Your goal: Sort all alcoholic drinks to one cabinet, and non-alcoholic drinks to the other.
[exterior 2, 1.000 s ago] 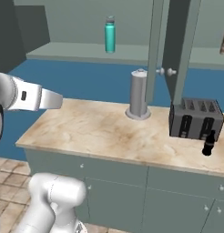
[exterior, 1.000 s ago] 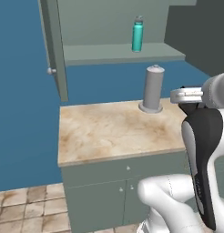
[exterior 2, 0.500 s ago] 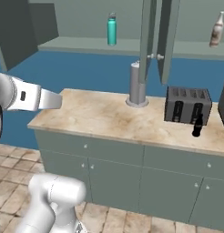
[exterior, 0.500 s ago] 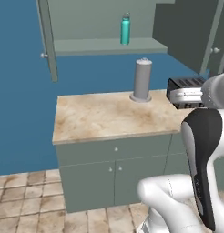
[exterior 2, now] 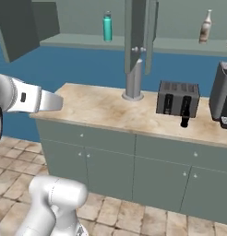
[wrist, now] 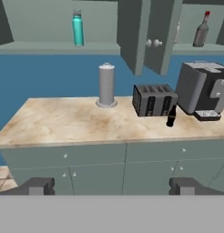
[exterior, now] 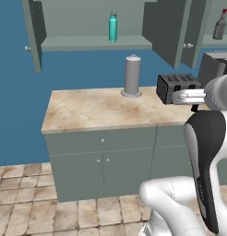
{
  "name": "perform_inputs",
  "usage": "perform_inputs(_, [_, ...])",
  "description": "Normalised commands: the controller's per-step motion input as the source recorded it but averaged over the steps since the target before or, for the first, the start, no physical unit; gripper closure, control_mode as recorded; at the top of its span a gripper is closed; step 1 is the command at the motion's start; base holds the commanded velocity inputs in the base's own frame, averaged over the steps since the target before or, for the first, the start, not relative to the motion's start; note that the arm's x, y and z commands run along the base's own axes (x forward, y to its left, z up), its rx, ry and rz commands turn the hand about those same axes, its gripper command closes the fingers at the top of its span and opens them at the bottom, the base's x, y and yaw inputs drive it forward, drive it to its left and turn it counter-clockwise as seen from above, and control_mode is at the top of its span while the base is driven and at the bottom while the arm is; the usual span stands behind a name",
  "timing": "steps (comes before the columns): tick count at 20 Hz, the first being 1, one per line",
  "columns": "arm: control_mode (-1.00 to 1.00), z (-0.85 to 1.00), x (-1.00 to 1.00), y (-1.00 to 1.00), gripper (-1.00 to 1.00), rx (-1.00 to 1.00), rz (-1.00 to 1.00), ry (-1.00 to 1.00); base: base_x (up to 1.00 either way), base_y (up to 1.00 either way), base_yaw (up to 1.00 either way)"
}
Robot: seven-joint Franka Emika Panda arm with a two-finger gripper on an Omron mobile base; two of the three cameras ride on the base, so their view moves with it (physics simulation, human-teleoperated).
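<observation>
Cabinet shelf point(wrist: 50, 47) holds upright teal flask point(wrist: 78, 28), grey-capped.

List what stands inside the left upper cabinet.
One teal cylindrical flask with a grey cap stands on the left cabinet's shelf. The half-open cabinet door covers the cabinet's right end.

Far ahead of the gripper point(wrist: 109, 185) and to its right, an open cabinet door point(wrist: 166, 36) covers nearly all of the cream bottle point(wrist: 178, 31). The black bottle point(wrist: 171, 116) is too small to show a label. The coffee machine point(wrist: 202, 88) is cut off at the picture's right edge.
</observation>
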Motion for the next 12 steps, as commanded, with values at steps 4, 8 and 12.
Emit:
perform_inputs(4, [1.00, 0.00, 0.00, 0.00, -1.00, 0.00, 0.00, 0.00, -0.36, -0.49, 0.11])
perform_inputs(8, [1.00, 0.00, 0.00, 0.00, -1.00, 0.00, 0.00, 0.00, -0.20, -0.49, 0.11])
perform_inputs(12, [1.00, 0.00, 0.00, 0.00, -1.00, 0.00, 0.00, 0.00, -0.01, -0.54, 0.17])
